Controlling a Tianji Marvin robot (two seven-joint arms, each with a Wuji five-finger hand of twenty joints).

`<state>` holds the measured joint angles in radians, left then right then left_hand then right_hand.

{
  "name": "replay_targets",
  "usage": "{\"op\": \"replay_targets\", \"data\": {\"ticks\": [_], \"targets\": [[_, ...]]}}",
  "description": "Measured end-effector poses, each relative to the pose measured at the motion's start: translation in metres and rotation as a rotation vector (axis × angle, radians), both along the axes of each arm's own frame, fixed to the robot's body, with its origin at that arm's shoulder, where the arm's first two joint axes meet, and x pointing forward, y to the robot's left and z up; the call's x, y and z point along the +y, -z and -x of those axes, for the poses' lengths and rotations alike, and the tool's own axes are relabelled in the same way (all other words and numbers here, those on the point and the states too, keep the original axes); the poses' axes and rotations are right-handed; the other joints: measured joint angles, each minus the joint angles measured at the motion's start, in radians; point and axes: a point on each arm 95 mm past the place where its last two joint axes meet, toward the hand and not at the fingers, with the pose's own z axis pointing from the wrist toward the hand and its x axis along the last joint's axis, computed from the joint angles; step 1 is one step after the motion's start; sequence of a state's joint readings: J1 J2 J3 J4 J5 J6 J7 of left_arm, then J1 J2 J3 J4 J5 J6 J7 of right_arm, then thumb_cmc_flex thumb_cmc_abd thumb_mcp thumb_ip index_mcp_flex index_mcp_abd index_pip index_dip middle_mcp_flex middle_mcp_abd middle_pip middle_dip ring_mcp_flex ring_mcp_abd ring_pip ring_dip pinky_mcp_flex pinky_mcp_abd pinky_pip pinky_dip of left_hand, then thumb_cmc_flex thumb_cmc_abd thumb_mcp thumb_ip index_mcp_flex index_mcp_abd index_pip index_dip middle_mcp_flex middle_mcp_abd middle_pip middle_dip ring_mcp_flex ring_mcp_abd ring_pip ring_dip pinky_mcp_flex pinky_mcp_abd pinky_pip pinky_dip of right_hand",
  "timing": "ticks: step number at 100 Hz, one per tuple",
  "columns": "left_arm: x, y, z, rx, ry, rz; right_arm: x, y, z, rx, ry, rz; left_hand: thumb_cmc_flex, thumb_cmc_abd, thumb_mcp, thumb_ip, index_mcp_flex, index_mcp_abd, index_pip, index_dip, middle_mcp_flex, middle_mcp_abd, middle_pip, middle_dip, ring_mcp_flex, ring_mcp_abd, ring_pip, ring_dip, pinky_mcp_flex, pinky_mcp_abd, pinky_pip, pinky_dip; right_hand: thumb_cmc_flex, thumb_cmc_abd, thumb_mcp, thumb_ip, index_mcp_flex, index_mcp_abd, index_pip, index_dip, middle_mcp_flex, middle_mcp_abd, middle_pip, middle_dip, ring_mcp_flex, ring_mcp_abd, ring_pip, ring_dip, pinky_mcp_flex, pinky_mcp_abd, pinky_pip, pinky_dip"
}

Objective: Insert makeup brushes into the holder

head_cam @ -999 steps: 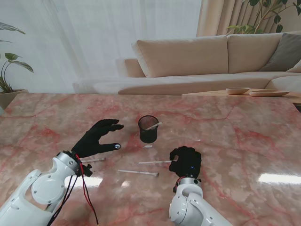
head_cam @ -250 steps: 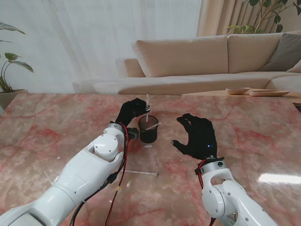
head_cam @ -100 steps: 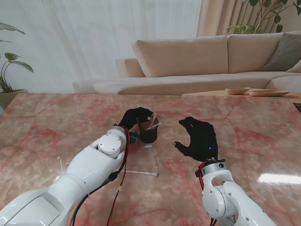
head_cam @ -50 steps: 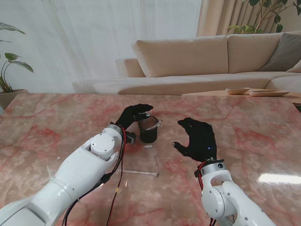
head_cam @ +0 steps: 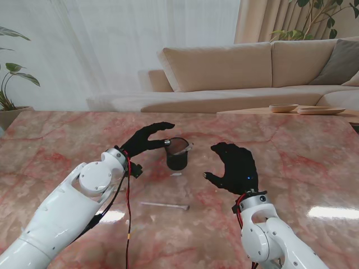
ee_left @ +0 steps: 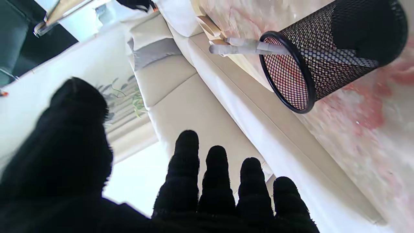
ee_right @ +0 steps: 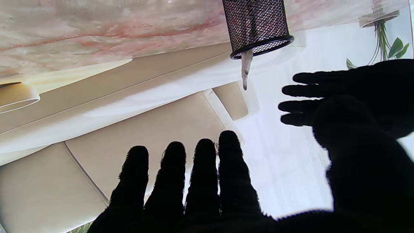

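Now, holder: black mesh holder point(head_cam: 178, 154) stands upright on the desk point(head_cam: 291, 162), between my two hands, so either one can reach its mouth.
left hand: my left hand point(head_cam: 145, 139) hangs just beside the holder on its left, fingers point(ee_left: 182, 168) spread wide and straight, nothing in them; index tip sits near the rim, not touching as far as I can tell.
right hand: my right hand point(head_cam: 234, 166) hovers apart from the holder on its right, palm toward it, fingers point(ee_right: 202, 168) loosely apart, holding nothing; looks parked to guard or steady, my guess only.
brushes in holder: two brushes point(ee_left: 255, 48) by the left wrist view, leaning side by side on the rim with ends poking out past it; slanted because they are longer than the holder is deep.
brush on desk: one brush point(head_cam: 164, 205) lies flat, nearer to me than the holder, well apart from both hands.
counts: one holder, three brushes seen, two hands.
task left: I judge two brushes not yet in; other small bits on the desk too small to tell.
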<state>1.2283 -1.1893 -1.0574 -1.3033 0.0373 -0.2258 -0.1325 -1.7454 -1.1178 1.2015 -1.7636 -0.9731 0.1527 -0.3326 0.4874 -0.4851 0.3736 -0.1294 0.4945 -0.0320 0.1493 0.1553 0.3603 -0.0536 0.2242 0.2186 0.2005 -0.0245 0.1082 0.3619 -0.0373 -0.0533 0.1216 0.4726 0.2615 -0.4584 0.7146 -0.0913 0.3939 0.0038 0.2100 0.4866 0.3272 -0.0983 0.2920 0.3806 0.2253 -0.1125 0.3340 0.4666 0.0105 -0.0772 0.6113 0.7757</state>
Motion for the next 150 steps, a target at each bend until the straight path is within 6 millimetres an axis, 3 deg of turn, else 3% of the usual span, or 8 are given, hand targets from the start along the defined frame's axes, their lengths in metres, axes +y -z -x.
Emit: {"op": "replay_targets", "data": {"ticks": [5, 14, 26, 51, 75, 104, 145, 150], "targets": [[0.007, -0.003, 0.008, -0.021, 0.021, -0.019, 0.000, 0.000, 0.001, 0.007, -0.006, 0.000, 0.005, 0.040, -0.059, 0.012, -0.005, 0.001, 0.006, -0.010, -0.025, 0.000, -0.003, -0.008, -0.011, -0.001, -0.010, -0.004, 0.002, 0.000, -0.009, -0.033, -0.013, 0.006, -0.010, 0.000, 0.000, 0.001, -0.010, -0.001, 0.003, 0.002, -0.002, -0.002, 0.000, 0.000, -0.014, 0.000, -0.002, 0.002, -0.012, -0.001], [0.017, -0.008, 0.025, -0.067, 0.058, -0.092, 0.001, 0.000, 0.002, 0.027, -0.020, 0.008, 0.071, 0.099, -0.255, 0.054, -0.006, 0.008, -0.001, -0.012, -0.024, 0.000, -0.004, -0.011, -0.034, -0.001, -0.011, -0.012, 0.008, 0.000, -0.009, -0.082, -0.053, 0.012, -0.025, 0.000, 0.000, 0.001, -0.011, -0.002, 0.003, 0.003, -0.002, -0.002, 0.000, 0.000, -0.013, 0.000, -0.004, 0.002, -0.022, -0.001], [0.028, -0.016, 0.050, -0.113, 0.072, -0.127, 0.003, 0.002, 0.005, 0.037, -0.030, 0.017, 0.077, 0.100, -0.274, 0.054, -0.006, 0.009, -0.001, -0.012, -0.024, 0.000, -0.012, -0.011, -0.034, -0.001, -0.011, -0.012, 0.008, 0.000, -0.009, -0.085, -0.057, 0.015, -0.023, 0.011, 0.000, 0.001, -0.011, -0.002, 0.003, 0.003, 0.009, 0.007, 0.000, 0.000, 0.055, 0.029, -0.005, 0.002, -0.022, -0.001], [0.041, -0.008, 0.078, -0.131, 0.041, -0.167, 0.017, 0.014, 0.018, 0.078, -0.018, 0.010, 0.086, 0.113, -0.283, 0.063, -0.006, 0.009, -0.001, -0.013, -0.024, 0.000, -0.012, -0.011, -0.034, -0.001, -0.011, -0.013, 0.008, 0.000, -0.009, -0.085, -0.060, -0.010, -0.033, 0.011, 0.068, -0.001, 0.067, 0.036, 0.113, 0.005, 0.161, 0.185, 0.051, 0.000, 0.333, 0.214, 0.001, 0.013, -0.021, 0.021], [0.049, 0.000, 0.088, -0.113, -0.002, -0.153, 0.041, 0.039, 0.030, 0.166, -0.021, 0.020, 0.086, 0.113, -0.283, 0.063, -0.004, 0.010, -0.001, -0.013, -0.024, 0.000, -0.012, -0.011, -0.034, -0.001, -0.011, -0.013, 0.008, 0.001, -0.009, -0.085, 0.054, -0.066, -0.021, 0.018, 0.119, -0.026, 0.102, 0.079, 0.112, 0.005, 0.213, 0.248, 0.016, 0.000, 0.368, 0.230, -0.010, 0.013, -0.010, 0.021], [0.052, 0.002, 0.090, -0.117, -0.013, -0.149, 0.062, 0.066, 0.034, 0.270, -0.027, 0.035, 0.086, 0.113, -0.283, 0.063, -0.002, 0.010, -0.001, -0.013, -0.024, 0.000, -0.012, -0.011, -0.034, -0.001, -0.011, -0.013, 0.008, 0.002, -0.009, -0.085, 0.105, -0.177, 0.310, 0.018, 0.191, -0.083, 0.197, 0.205, -0.001, -0.001, 0.202, 0.269, -0.058, -0.010, 0.364, 0.227, -0.038, 0.011, -0.010, 0.022], [0.053, 0.004, 0.090, -0.119, -0.015, -0.151, 0.076, 0.093, 0.034, 0.335, -0.037, 0.059, 0.098, 0.110, -0.283, 0.065, 0.010, 0.010, 0.003, -0.012, -0.024, 0.000, -0.012, -0.011, -0.034, -0.001, -0.011, -0.013, 0.008, 0.002, -0.009, -0.085, 0.117, -0.257, 0.290, 0.017, 0.254, -0.115, 0.234, 0.247, 0.003, -0.007, 0.214, 0.270, -0.057, -0.010, 0.365, 0.227, -0.039, 0.011, -0.010, 0.034], [0.053, 0.004, 0.090, -0.119, -0.015, -0.151, 0.077, 0.094, 0.034, 0.334, -0.041, 0.064, 0.098, 0.110, -0.283, 0.065, 0.013, 0.010, 0.010, -0.012, -0.024, 0.000, -0.012, -0.011, -0.034, -0.001, -0.011, -0.013, 0.008, 0.002, -0.009, -0.085, 0.117, -0.275, 0.292, -0.016, 0.254, -0.125, 0.238, 0.258, 0.003, -0.007, 0.217, 0.270, -0.056, -0.010, 0.365, 0.227, -0.038, 0.011, -0.010, 0.034]]}}
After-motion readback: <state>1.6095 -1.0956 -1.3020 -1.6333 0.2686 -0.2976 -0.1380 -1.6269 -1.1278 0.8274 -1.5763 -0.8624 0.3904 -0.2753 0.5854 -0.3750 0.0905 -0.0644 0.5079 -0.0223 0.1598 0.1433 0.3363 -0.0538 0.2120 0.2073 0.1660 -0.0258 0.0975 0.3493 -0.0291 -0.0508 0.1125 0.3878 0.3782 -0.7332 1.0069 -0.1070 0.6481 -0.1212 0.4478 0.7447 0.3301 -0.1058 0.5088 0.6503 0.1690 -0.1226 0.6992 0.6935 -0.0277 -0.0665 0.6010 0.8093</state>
